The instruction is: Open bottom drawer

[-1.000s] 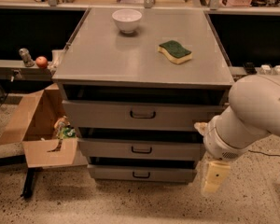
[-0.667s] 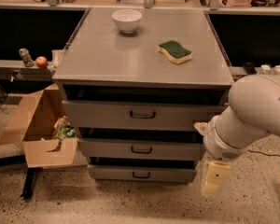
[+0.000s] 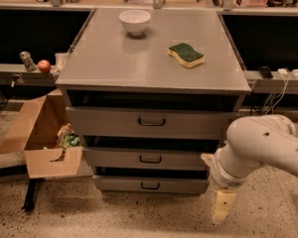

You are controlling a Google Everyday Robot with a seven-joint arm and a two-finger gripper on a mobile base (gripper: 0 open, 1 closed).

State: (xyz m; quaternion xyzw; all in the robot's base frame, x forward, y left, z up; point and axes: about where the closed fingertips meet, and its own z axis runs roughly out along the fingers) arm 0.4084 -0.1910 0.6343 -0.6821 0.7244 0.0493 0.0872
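The grey cabinet has three drawer fronts, all shut. The bottom drawer is the lowest and shortest front, with a small dark loop handle at its centre. My gripper hangs off the white arm at the lower right. It points down at the floor, just right of the bottom drawer's right end and slightly below it. It touches nothing.
The mid-sized drawer and the tallest top drawer sit above. A white bowl and a green-yellow sponge lie on the cabinet top. An open cardboard box stands at the cabinet's left.
The arm has dropped lower, and the gripper with it, closer to the floor beside the bottom drawer. The drawers have not moved.
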